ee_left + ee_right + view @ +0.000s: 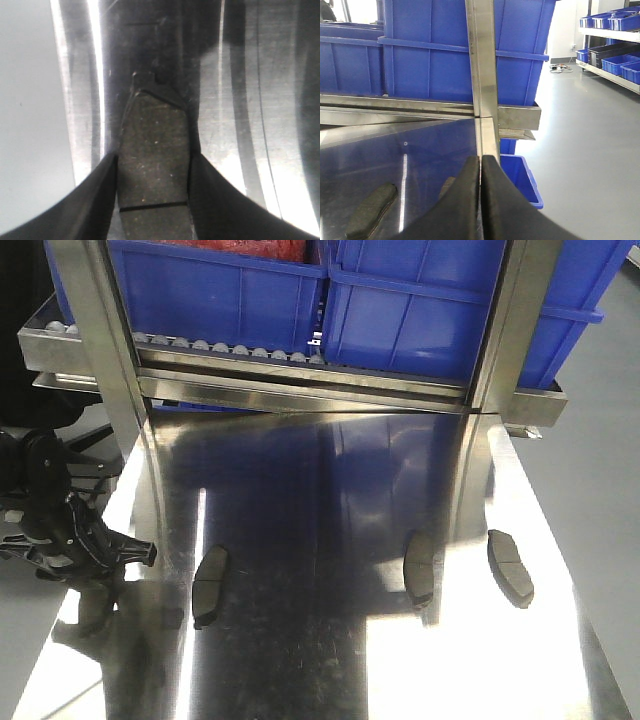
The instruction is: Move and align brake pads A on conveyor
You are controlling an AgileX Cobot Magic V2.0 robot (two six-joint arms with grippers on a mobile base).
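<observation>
Three brake pads lie on the shiny steel tabletop (pixel 330 660): one at the left (pixel 210 585), one right of centre (pixel 419 568), one further right (pixel 510 567). My left gripper (pixel 125 552) hangs over the table's left edge. In the left wrist view its two fingers press the long sides of a further brake pad (pixel 155 150), grey-brown face up with the groove across it; the left gripper (pixel 152 155) is shut on it. My right gripper (pixel 481 159) is shut on nothing, above the table. One pad (pixel 370 210) lies to its left, and another pad (pixel 447 185) is half hidden. The conveyor is at the table's back.
A steel roller conveyor (pixel 250 365) with blue bins (pixel 230 300) runs along the table's back, with upright steel posts (pixel 95 340) at each side. A blue bin (pixel 520 180) stands on the floor past the table's right edge. Shelves with bins (pixel 615 25) stand far off.
</observation>
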